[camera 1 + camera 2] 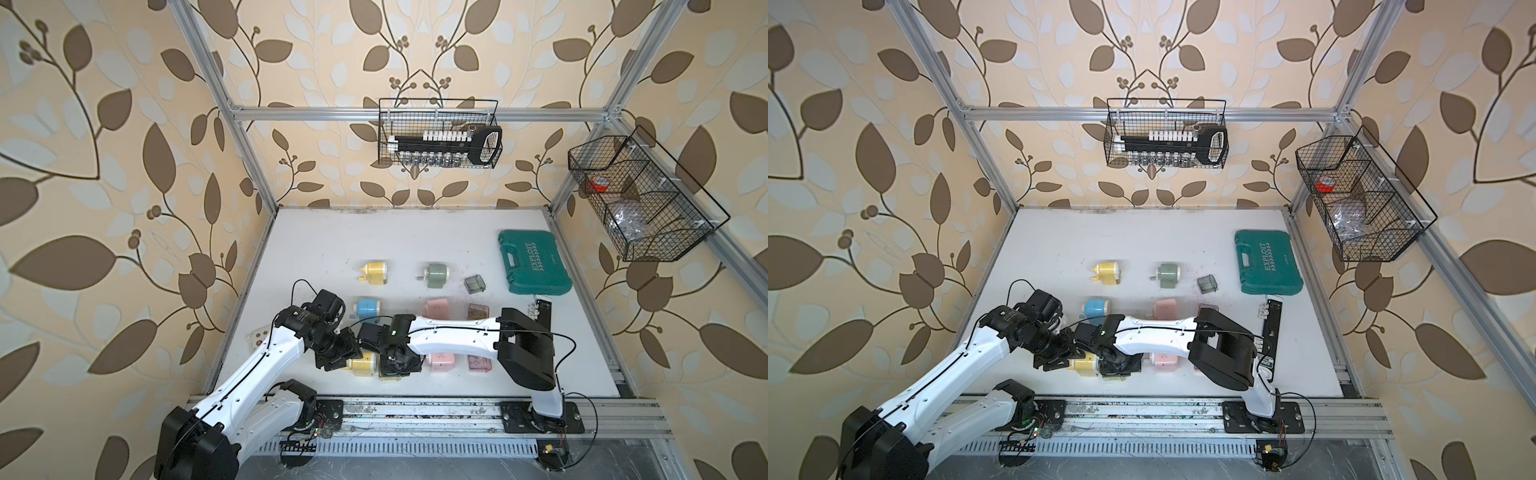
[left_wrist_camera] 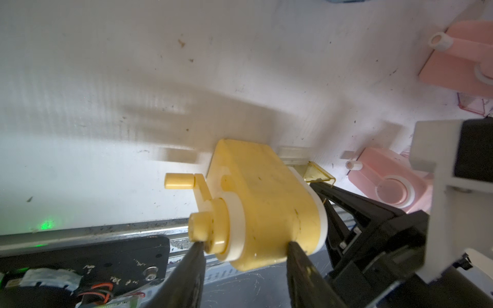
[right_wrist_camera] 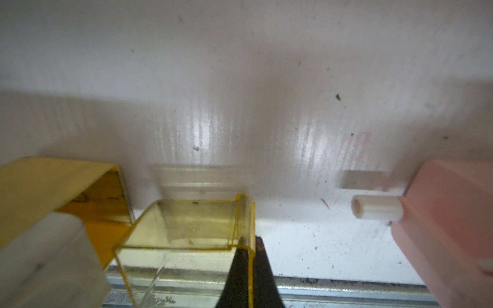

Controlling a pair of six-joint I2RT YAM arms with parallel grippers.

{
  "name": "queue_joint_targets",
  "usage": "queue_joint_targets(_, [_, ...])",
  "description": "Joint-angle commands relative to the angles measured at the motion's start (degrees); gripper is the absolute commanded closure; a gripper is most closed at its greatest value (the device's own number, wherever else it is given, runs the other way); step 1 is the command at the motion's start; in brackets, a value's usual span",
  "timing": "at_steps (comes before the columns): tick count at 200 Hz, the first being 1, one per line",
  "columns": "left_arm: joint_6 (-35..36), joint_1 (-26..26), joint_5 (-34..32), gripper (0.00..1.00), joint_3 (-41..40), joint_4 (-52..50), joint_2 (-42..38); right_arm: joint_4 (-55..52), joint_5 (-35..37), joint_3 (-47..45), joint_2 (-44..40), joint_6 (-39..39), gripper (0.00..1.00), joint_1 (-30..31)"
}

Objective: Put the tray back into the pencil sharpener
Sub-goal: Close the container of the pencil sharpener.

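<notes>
In a top view, the yellow pencil sharpener is sitting at the lower centre of the frame, near the front edge of the white bench. Its long axis is running left to right and its crank end is pointing left. The left hand is meeting it from the left. The right hand is crowding its right end and hiding whatever it is carrying.

In the left wrist view, the left hand is gripping the yellow pencil sharpener. One finger is pressing on the crank hub, the other on the body's lower corner. The crank handle is pointing toward the frame's left. The transparent yellow tray is peeking out beyond the far end, right of centre.

In the right wrist view, the right hand is closed, pinching the tray's raised lip at the lower centre. The tray's open side is facing the camera, and its long axis is running up from the bottom edge. One corner is lying just beside the sharpener's open slot at lower left; whether they are touching is unclear.
</notes>
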Motion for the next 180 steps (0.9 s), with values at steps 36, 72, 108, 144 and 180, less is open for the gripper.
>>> queue_joint_targets(36, [-0.5,-0.8,-1.0,0.5,-0.7,-0.9,0.2,-1.0,-0.4,2.7,1.6,1.3,1.0,0.2])
queue_joint_targets(72, [-0.7,-0.9,-1.3,0.49,-0.6,-1.1,0.1,-2.1,-0.1,3.1,2.3,1.6,1.0,0.2])
queue_joint_targets(108, [-1.2,-0.9,-2.3,0.49,-0.5,-1.9,0.0,-2.6,0.0,3.6,3.3,1.8,1.0,0.2])
queue_joint_targets(144, [-1.7,-1.0,-3.2,0.48,-0.3,-2.8,0.0,-2.7,0.1,4.1,3.7,1.7,1.0,0.1])
queue_joint_targets(180, [-2.2,-1.3,-3.9,0.46,-0.2,-3.3,-0.1,-3.0,-0.3,4.4,4.0,1.6,0.97,0.1])
